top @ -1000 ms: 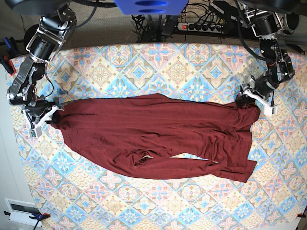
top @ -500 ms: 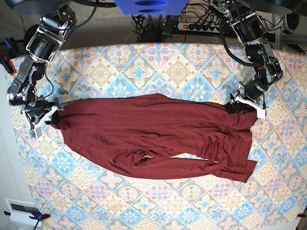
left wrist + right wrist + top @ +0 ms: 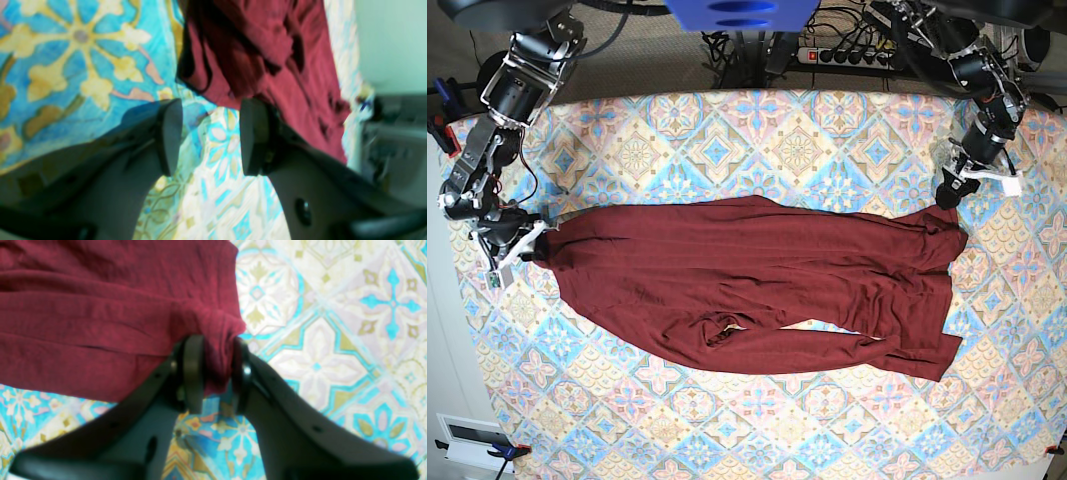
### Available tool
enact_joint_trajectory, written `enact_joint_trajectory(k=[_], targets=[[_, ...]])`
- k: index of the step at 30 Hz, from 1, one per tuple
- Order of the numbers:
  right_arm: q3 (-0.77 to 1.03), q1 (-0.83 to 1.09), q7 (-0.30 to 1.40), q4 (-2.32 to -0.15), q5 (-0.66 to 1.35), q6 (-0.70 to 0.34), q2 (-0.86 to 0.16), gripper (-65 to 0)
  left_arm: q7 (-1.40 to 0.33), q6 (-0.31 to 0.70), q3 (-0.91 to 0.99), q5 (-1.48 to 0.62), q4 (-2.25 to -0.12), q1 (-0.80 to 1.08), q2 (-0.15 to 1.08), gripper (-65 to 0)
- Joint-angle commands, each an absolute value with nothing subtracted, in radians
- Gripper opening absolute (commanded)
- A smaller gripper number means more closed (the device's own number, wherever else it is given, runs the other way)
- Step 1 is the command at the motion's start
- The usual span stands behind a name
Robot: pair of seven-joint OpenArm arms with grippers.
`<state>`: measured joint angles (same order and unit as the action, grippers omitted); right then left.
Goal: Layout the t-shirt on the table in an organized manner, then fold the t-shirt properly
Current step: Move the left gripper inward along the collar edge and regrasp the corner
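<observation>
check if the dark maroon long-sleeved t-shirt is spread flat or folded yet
Spread, not folded: the dark maroon long-sleeved t-shirt lies stretched across the patterned table, rumpled along its lower edge.

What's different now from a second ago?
The left gripper has moved off the t-shirt corner toward the table's far edge, fingers open and empty. The right gripper still pinches the other end; the shirt barely shifted.

The t-shirt lies across the middle of the table, reaching from near its left edge toward its right edge.
</observation>
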<state>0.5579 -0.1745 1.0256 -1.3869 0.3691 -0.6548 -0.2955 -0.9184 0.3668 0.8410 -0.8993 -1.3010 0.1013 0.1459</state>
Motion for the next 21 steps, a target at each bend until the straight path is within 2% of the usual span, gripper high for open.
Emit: enact_joint_trajectory(k=[1,11,17,19,21], targets=[[0.559,-0.193,1.007,-1.405,0.383,-0.657,-0.314,-51.5,-0.928,0.338,0.84,-0.869,-1.303,0.073,0.151,-36.9],[0.561,-0.191,1.01,-1.406,0.383,-0.657,-0.312,-51.5,-0.928,0.231,0.835,-0.866,-1.265,-0.048,0.097,-36.9],[0.561,-0.191,1.01,-1.409,0.383,-0.657,-0.312,-51.5,-0.928,0.213,0.835,-0.8,-1.264,-0.111,0.077,-37.2],[0.561,-0.191,1.01,-1.428,0.383,-0.657,-0.312,-51.5,-0.928,0.213,0.835,-0.757,-1.264,-0.128,0.076,-39.5],[0.561,-0.189,1.013,-1.457,0.383,-0.657,-0.312,-51.5,-0.931,0.213,0.835,-0.722,-1.247,-0.143,0.076,-46.1]])
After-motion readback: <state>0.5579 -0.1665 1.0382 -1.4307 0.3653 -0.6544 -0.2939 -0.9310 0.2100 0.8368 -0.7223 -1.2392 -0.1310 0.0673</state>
